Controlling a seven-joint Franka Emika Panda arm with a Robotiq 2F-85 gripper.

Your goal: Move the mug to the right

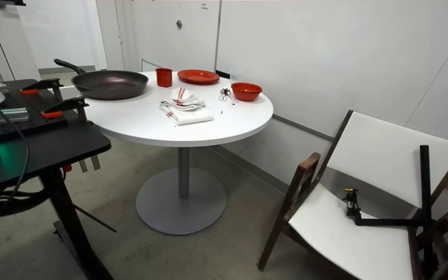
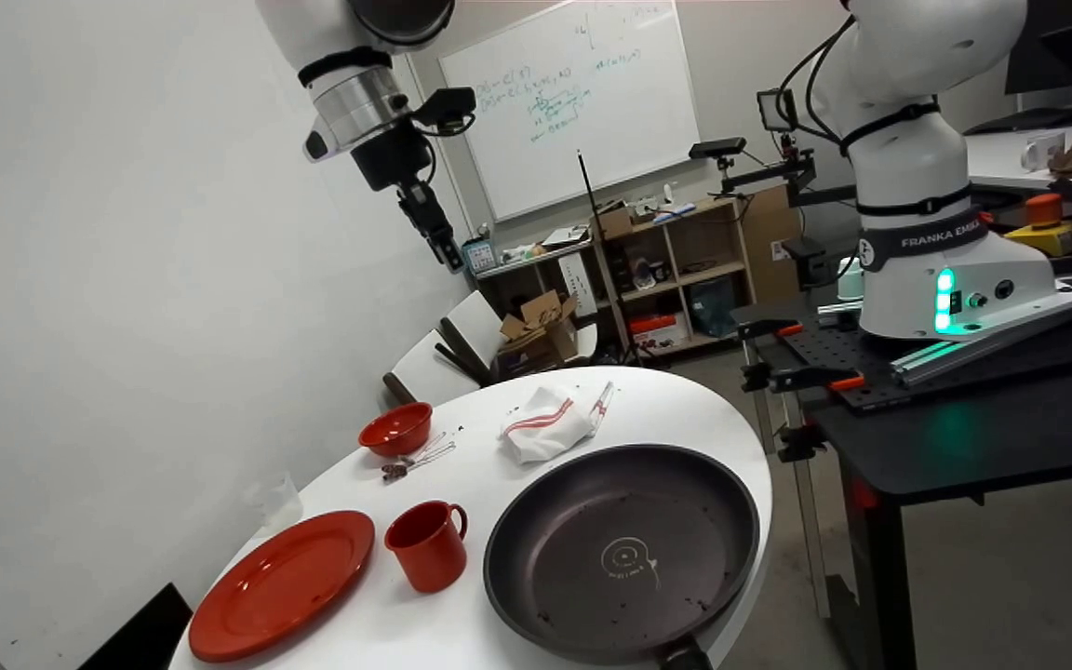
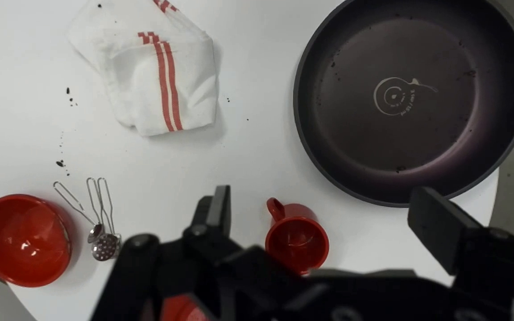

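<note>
Pincer (image 3: 321, 200): nearest your wrist view, it had its fingers (image 3: 440, 227) spread wide and gripped nothing, up above the bench (image 1: 130, 120) and higher than the black pan (image 3: 411, 102).
Mug (image 2: 432, 554): it stood upright just beside the pan, not touching it, between the pan and the red plate (image 2: 283, 586); you had no hold on it.
Handle (image 3: 275, 208): it pointed roughly toward the cloth towel (image 3: 159, 84) near the pan, so you could leave it outside the grip.
Mug wall: it was probably light and stiff to handle, its glossy skin perhaps slippery; you could not tell the material, and a knock against the pan might have chipped it.
Mug rim: just below it, squarely across the body, seemed your surest hold; the finger nearest the pan had the least room.
Red bowl (image 1: 246, 93): it sat well apart from the pan, beside the metal utensils (image 3: 104, 247); if right was reckoned from the robot base (image 2: 908, 288), your carry seemed to call for a path that way.
</note>
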